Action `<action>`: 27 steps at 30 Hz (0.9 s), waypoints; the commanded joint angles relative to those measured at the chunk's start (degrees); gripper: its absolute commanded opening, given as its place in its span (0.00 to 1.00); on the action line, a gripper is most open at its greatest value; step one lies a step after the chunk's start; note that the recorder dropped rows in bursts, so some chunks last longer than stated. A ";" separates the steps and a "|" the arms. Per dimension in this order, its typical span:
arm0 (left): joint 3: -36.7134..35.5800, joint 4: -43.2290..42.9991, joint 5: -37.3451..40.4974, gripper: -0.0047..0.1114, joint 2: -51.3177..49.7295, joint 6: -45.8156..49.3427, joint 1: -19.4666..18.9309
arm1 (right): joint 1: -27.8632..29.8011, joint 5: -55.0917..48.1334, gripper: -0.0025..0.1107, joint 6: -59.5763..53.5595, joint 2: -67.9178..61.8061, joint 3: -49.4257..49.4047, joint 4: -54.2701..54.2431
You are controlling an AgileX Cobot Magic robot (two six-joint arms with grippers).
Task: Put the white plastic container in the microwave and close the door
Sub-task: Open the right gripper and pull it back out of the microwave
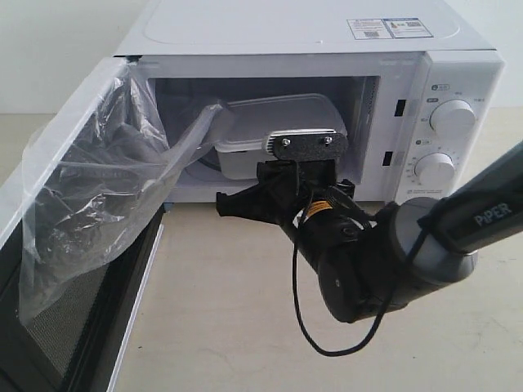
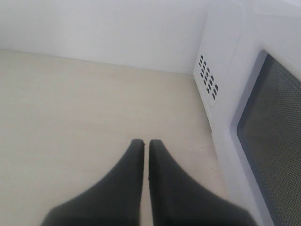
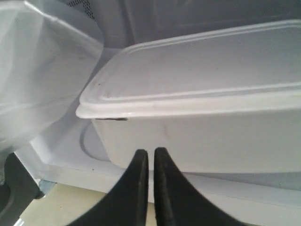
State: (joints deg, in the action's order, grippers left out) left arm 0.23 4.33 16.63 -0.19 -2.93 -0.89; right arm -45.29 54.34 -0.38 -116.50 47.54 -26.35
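– Jaws on the right gripper point(image 3: 150, 153)?
– Pressed together, empty. Just ahead, the white plastic container point(image 3: 202, 136) sits inside the microwave point(image 1: 310, 33), long side across them.
– And the door point(image 2: 270, 141)?
– Wide open. The left gripper point(image 2: 146, 143), also pinched together, is nearer, beside its outer face.

There's one word you can read cleanly: "PIPER", in pale capitals along the dark sleeve of the right arm point(image 1: 490, 214) in the exterior view. Now look at the top of the microwave point(image 1: 245, 33). Two stickers point(image 1: 391, 28) sit side by side near its front right corner, and you can see blocks of print and coloured patches, but the lettering is too small to read. On the control panel point(image 1: 482, 82), fine marks ring the upper knob point(image 1: 452, 117) and the lower knob point(image 1: 434, 168), with a small symbol point(image 1: 441, 86) over the upper one. None of it is legible. Both wrist views give you no readable writing.
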 commanded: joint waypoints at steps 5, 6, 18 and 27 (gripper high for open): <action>-0.23 0.56 -0.34 0.08 0.19 -0.45 -0.01 | 0.79 -3.45 0.02 -3.73 -2.95 5.54 -1.53; -0.23 0.56 -0.34 0.08 0.19 -0.45 -0.01 | 0.94 -4.11 0.02 -4.83 -3.31 6.29 -1.90; -0.23 0.56 -0.34 0.08 0.19 -0.45 -0.01 | 4.71 -10.57 0.02 -8.17 -4.56 13.30 -1.37; -0.23 0.56 -0.34 0.08 0.19 -0.45 -0.01 | 4.84 -12.17 0.02 -9.36 -4.81 15.88 -1.38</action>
State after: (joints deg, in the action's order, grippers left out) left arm 0.23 4.33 16.63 -0.19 -2.93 -0.89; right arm -40.72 42.23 -8.99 -121.37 62.99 -27.90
